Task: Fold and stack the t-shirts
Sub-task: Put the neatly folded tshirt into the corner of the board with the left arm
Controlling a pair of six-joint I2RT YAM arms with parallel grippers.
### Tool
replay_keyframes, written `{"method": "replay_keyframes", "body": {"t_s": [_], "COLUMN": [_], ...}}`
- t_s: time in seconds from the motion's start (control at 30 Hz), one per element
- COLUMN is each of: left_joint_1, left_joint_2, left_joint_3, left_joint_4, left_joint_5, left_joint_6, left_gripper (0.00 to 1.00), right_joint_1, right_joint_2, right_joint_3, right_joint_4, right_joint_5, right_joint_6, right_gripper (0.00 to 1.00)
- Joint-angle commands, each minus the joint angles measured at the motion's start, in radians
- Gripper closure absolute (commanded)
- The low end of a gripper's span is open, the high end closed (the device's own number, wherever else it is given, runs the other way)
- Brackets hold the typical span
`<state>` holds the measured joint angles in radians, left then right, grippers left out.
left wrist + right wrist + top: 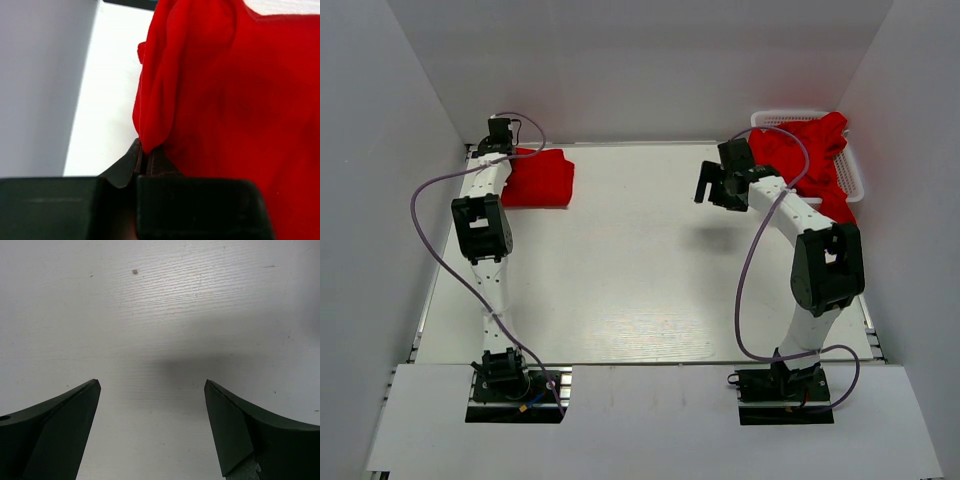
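Observation:
A folded red t-shirt [540, 178] lies at the far left of the table [640, 260]. My left gripper [505, 150] sits at its left edge, by the wall. In the left wrist view the left gripper [144, 153] is shut on a bunched fold of that t-shirt [235, 100]. More red t-shirts [812, 152] are heaped in the white basket [785, 116] at the far right and spill over its near side. My right gripper [715, 186] hangs left of the basket, above the table. In the right wrist view the right gripper [151, 386] is open, with only bare table between its fingers.
White walls close in the table on the left, back and right. The left wall [40, 85] stands close beside the left gripper. Purple cables loop along both arms.

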<state>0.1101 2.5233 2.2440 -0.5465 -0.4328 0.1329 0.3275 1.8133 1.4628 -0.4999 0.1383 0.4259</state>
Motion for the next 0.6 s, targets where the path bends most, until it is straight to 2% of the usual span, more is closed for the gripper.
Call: {"method": "replay_keyframes", "body": {"t_s": [0.0,0.07,0.5,0.57], "left_joint_1": [0.010,0.019,0.066,0.066], "left_joint_2": [-0.011,0.000,0.005,-0.024], "left_joint_3": [0.057,0.068,0.111,0.097], "left_joint_4": [0.124,0.170,0.183,0.183], "left_joint_5": [-0.099,-0.128,-0.176,-0.176], "left_joint_6": [0.077,0.100,0.091,0.082], "left_gripper": [1.00,1.00,1.00,0.41], "right_joint_1": [-0.001,0.001,0.001,0.004], "right_joint_2": [0.023,0.030,-0.003,-0.008], "right_joint_3": [0.042,0.044,0.039,0.036], "right_joint_4": [-0.005,-0.005,-0.032,-0.038], "right_joint_5": [-0.026,-0.038,-0.008,-0.011], "right_joint_6": [0.017,0.017,0.030,0.027], "right_gripper": [0.10,0.10,0.10,0.10]}}
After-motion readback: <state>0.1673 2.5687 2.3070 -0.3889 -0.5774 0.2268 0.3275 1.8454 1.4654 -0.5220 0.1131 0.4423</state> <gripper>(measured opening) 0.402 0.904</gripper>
